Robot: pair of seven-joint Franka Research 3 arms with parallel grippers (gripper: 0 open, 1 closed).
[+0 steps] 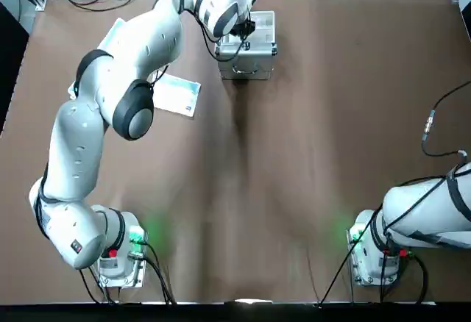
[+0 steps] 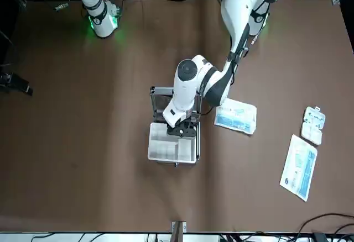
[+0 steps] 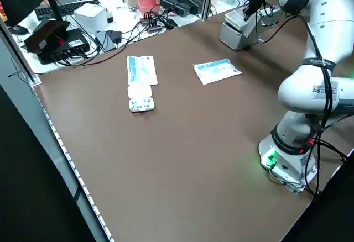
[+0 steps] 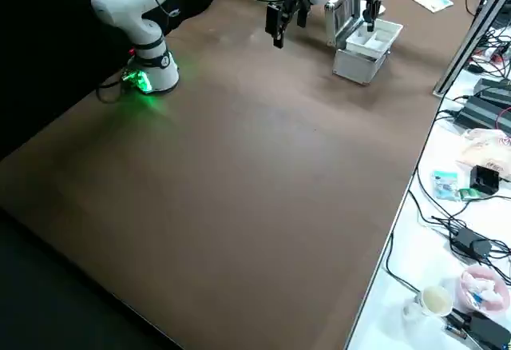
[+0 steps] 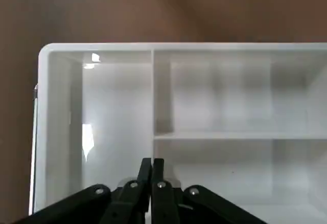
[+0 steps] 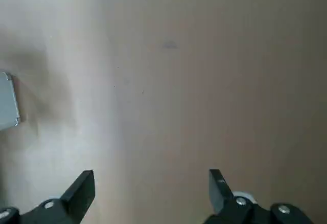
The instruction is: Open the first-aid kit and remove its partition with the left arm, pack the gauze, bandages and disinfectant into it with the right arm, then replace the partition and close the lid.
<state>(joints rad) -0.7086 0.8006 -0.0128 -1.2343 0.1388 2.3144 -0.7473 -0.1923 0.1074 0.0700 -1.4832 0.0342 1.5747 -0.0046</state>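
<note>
The silver first-aid kit (image 2: 157, 95) stands open at the table's far middle, its lid (image 4: 339, 10) upright. The pale partition (image 5: 230, 96) with several compartments is held up over the case (image 1: 261, 24). My left gripper (image 5: 152, 163) holds the partition, fingers shut on its dividing wall. My right gripper (image 6: 150, 175) is open over bare table, away from the case (image 4: 286, 18). A blue-and-white flat packet (image 2: 236, 115) lies beside the case. The disinfectant is out of view.
A long printed packet (image 2: 299, 167) and a small white blister pack (image 2: 313, 125) lie toward the table's far left corner (image 3: 141, 69). The right arm's base (image 1: 375, 252) sits at the near right. Cables and boxes crowd the bench beyond the table (image 3: 166, 4).
</note>
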